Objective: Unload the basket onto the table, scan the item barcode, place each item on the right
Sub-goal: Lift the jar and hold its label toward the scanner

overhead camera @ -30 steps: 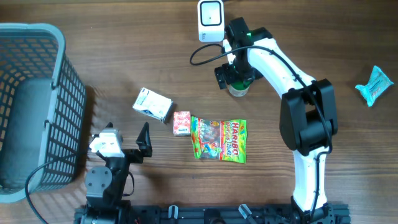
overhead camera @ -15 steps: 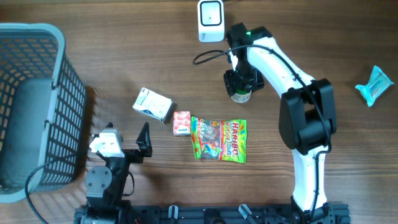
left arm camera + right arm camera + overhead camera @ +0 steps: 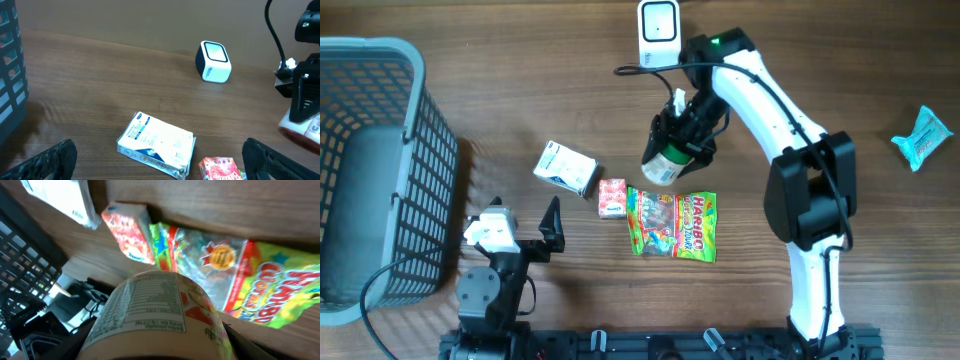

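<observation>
The brown wooden worktop holds a few small things. The right jaws hold a little round tub with a white end and a green label, tipped sideways. A bright plastic sweet bag lies near them. A white box scanner sits beyond them. The left jaws are wide apart, holding nothing.

A mock shop checkout is showing here: a scanner, a basket and packaged snacks are sitting on a wooden desk.
</observation>
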`<state>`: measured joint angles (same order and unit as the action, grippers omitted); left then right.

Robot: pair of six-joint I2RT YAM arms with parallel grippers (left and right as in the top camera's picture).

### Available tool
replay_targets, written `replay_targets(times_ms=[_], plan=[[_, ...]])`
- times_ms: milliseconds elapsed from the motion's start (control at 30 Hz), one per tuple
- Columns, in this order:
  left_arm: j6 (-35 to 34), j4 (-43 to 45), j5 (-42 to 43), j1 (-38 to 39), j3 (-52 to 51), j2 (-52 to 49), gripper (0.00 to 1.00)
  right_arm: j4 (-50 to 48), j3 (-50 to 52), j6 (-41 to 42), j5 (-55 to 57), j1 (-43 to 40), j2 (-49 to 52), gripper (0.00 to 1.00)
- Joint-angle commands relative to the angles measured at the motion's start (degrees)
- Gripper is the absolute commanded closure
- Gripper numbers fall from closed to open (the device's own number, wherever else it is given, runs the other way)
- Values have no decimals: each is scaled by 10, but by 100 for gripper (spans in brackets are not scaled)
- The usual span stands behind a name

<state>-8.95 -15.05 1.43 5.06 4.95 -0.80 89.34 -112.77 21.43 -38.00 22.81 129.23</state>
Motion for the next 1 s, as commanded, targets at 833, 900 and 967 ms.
replay_targets(times_ms=[833,900,967], plan=[[-5,1,5,-4,-3,3,0,-3,-12,-22,68,76,-163,52],[-5,1,5,-4,-3,3,0,-25,-12,-13,119,76,-205,51],[-5,1,5,-4,-3,3,0,-73,-12,3,196,76,-247,51]])
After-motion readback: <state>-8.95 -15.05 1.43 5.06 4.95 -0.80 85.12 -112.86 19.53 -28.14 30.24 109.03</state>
